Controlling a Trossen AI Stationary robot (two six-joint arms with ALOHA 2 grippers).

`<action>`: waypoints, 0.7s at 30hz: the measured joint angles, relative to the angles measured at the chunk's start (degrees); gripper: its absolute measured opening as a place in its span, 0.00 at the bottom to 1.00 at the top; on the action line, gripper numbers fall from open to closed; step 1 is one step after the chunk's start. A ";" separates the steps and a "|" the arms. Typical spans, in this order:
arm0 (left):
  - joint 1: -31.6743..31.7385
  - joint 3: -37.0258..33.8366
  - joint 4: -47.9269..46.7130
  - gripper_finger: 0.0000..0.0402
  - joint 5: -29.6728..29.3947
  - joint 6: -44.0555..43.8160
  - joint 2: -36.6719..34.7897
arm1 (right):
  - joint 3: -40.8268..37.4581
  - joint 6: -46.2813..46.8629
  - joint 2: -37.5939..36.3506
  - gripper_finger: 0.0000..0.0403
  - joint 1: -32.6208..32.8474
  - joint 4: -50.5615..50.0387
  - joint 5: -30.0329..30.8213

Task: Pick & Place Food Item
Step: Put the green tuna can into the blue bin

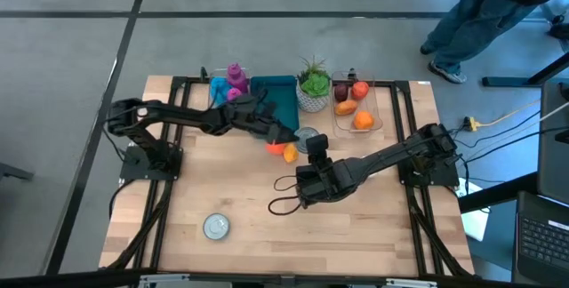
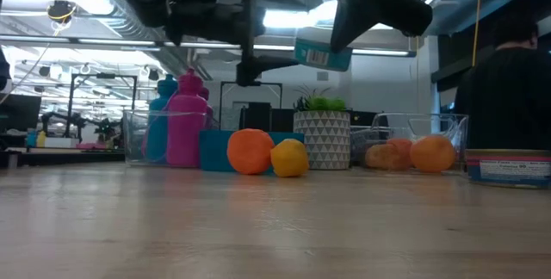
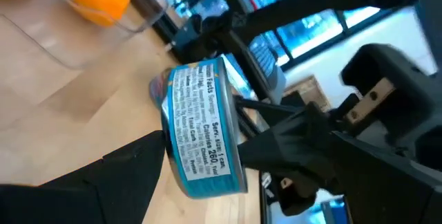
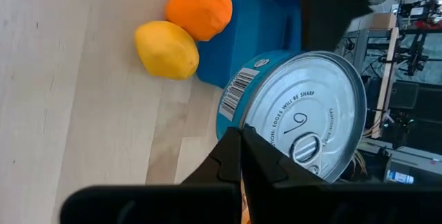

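The tin can with a blue label and silver lid is off the table, up in the low view. My right gripper is shut on it, reaching in from the table's right. My left gripper hangs open just left of the can, above the orange and the lemon, which lie on the wood in front of the blue bin. In the left wrist view the can is close by, with one of my own fingers beside it. My right gripper holds the can at its rim. One finger lies across the silver lid; the other finger shows beside the first. The fingers come in slanting down from the table's right. The can is lifted clear and slightly tilted, lid up.
Along the far edge stand a pink bottle and a blue one, a potted plant and a clear tray of fruit. A second can sits near the near-left edge. A person stands beyond the far right corner.
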 joint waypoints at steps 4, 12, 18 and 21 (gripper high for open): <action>-0.21 2.80 -3.43 0.98 1.28 1.11 1.53 | 0.00 -0.04 0.00 0.00 0.00 0.05 -0.02; -0.19 3.52 -5.41 0.98 1.55 2.32 2.27 | 0.00 -0.04 -0.02 0.00 -0.02 0.07 0.14; -0.28 3.52 -5.54 0.90 1.57 2.44 2.27 | 0.00 -0.07 -0.02 0.00 -0.02 0.07 0.65; -0.28 3.52 -5.47 0.82 1.54 2.44 2.27 | 0.00 -0.07 -0.02 0.00 -0.02 0.07 0.62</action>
